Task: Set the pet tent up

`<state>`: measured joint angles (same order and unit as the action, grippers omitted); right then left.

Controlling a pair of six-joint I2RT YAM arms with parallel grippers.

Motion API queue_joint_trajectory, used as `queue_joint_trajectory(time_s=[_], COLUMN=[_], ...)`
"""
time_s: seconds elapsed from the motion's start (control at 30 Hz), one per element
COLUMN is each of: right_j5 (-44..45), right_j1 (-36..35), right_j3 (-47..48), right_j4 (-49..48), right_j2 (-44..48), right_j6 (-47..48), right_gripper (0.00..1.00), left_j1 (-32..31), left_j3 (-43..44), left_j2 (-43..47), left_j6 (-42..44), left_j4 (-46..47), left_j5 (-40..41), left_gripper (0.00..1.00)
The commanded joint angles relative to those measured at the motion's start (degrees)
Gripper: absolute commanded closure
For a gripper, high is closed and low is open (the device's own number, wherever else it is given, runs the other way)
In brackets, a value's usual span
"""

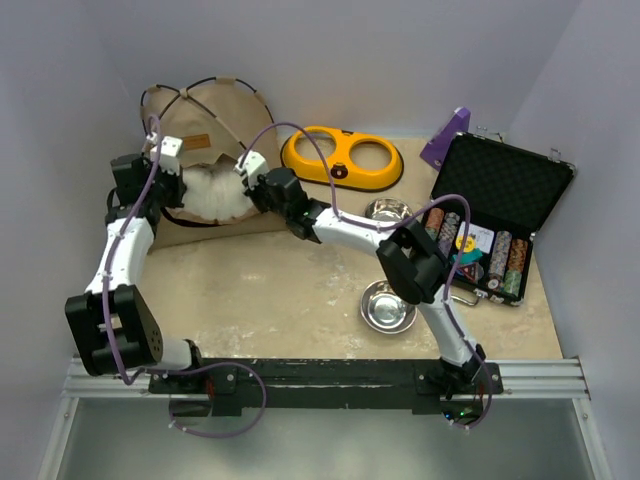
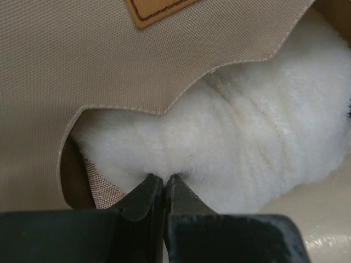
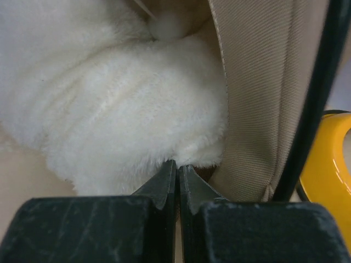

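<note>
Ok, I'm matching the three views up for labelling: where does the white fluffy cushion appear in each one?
Top external: white fluffy cushion upper left, in the pet tent doorway.
Left wrist: fills centre and right, left gripper pinching its near edge.
Right wrist: fills left and centre, right gripper pinching its near edge.
Shared landmark: the pet tent's tan fabric edge bordering the cushion.

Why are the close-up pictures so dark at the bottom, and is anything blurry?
Left wrist view: the left end effector fills the bottom, black and unlit, while the pet tent weave is crisp. Right wrist view: the tent pole and yellow feeder are blurred. Top view: even, soft light.
</note>
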<state>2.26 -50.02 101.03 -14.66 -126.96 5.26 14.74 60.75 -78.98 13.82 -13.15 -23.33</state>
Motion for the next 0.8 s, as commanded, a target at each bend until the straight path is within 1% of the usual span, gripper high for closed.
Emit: queue_joint_trajectory(time_s=[0.0, 0.07, 0.13, 0.17, 0.2, 0.23, 0.27, 0.3, 0.33, 0.4, 0.43, 0.47, 0.53, 0.57, 0.7, 0.73, 0.77], right_j5=[8.7, 11.9, 15.9, 17.6, 18.5, 18.5, 18.2, 17.6, 16.5, 14.7, 14.4, 13.9, 11.2, 7.1, -5.4, -7.0, -9.9], right_j1=[-2.9, -3.5, -4.5, -4.9, -5.0, -5.2, -5.1, -5.1, -5.1, -5.2, -5.3, -5.4, -5.4, -5.3, -5.1, -5.1, -4.7], right_j3=[3.6, 4.9, 7.2, 8.4, 9.0, 8.9, 7.6, 5.8, 3.4, -0.1, -1.4, -2.0, -3.2, -3.3, -4.9, -5.2, -4.7], right_j4=[-12.1, -13.1, -12.2, -11.6, -10.4, -9.0, -8.8, -9.2, -9.8, -10.7, -10.7, -10.2, -9.1, -6.6, 0.3, 2.2, 4.4], right_j2=[-1.8, -3.9, -6.5, -7.5, -8.2, -8.0, -6.9, -4.9, -2.6, 1.4, 3.1, 4.4, 7.2, 8.8, 14.7, 16.0, 16.8], right_j6=[9.9, 12.9, 15.9, 17.0, 17.2, 17.1, 16.7, 16.4, 16.0, 15.7, 15.5, 15.1, 13.4, 12.1, 10.9, 9.8, 9.3], right_gripper=[1.0, 1.0, 1.0, 0.99, 0.93, 0.82, 0.67, 0.59, 0.52, 0.44, 0.42, 0.41, 0.31, 0.24, 0.16, 0.12, 0.11], left_j1=[-3.9, -4.9, -5.4, -5.5, -5.4, -5.4, -5.3, -4.9, -4.6, -4.0, -3.9, -3.9, -3.1, -2.6, -1.8, -1.8, -1.7], left_j3=[-3.3, -5.0, -4.9, -4.2, -3.1, -1.8, -1.3, -1.6, -2.7, -5.0, -5.6, -6.1, -6.3, -6.4, -5.5, -5.6, -5.8], left_j2=[-2.8, -4.2, -6.5, -7.8, -8.6, -9.2, -8.9, -7.6, -5.6, -1.1, 1.2, 3.1, 5.9, 7.2, 9.5, 10.0, 10.4], left_j6=[-0.6, 0.9, 2.0, 2.0, 2.3, 2.5, 2.8, 3.4, 4.0, 5.2, 6.1, 6.6, 7.7, 8.2, 10.7, 11.0, 11.5], left_j4=[16.3, 19.2, 19.2, 18.8, 17.4, 15.1, 13.3, 10.9, 10.7, 10.9, 9.9, 9.0, 6.4, 4.8, -1.7, -2.7, -3.2], left_j5=[5.9, 10.1, 14.1, 16.0, 17.1, 17.4, 16.0, 13.6, 11.1, 7.6, 6.7, 6.5, 4.4, 2.7, -3.4, -5.8, -8.4], left_gripper=[1.0, 1.0, 1.0, 0.96, 0.83, 0.64, 0.47, 0.39, 0.34, 0.3, 0.29, 0.29, 0.28, 0.28, 0.29, 0.3, 0.3])
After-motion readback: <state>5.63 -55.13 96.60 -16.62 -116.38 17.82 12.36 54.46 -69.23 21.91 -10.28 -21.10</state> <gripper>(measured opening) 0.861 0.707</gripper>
